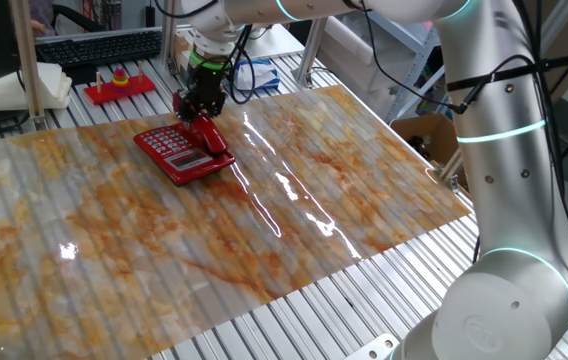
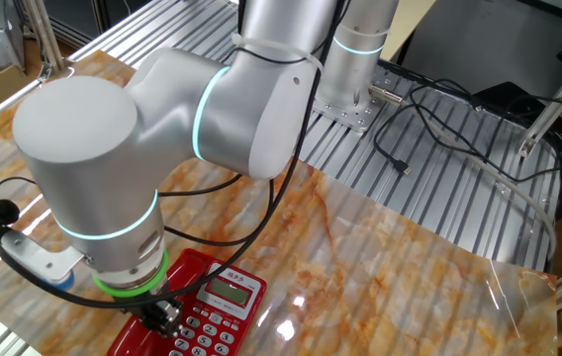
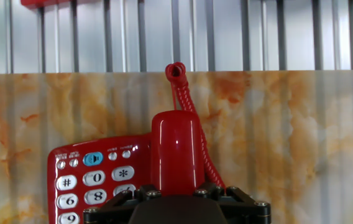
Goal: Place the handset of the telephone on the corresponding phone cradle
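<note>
One fixed view: we count one arm (image 1: 484,130), one end effector (image 1: 201,110), one telephone (image 1: 176,152) and one handset (image 1: 211,134). The telephone lies flat on the marble-patterned sheet covering the bench (image 1: 294,290), keypad up. The handset lies along the telephone's edge nearest the arm, and the end effector points straight down onto its far end. One red tray with coloured stacking rings (image 1: 119,84) sits beyond the sheet, well apart from the telephone, and one black keyboard (image 1: 99,46) lies behind it.

The other fixed view: the arm's big joint housing fills the foreground. One telephone is partly visible below it, showing one small display panel (image 2: 231,290) and part of the keypad. The end effector shows below the wrist, its fingers down on the handset. One black cable (image 2: 439,129) loops across the bare slatted bench.

Hand view: one handset runs lengthwise up from between the fingers (image 3: 233,195), beside the keypad (image 3: 92,183) on the cradle side. The end effector is closed around the handset's near end, one finger on each side. One coiled red cord (image 3: 192,109) runs from the handset toward the sheet's edge. Whether the handset is fully seated in the phone cradle, we can't tell.
</note>
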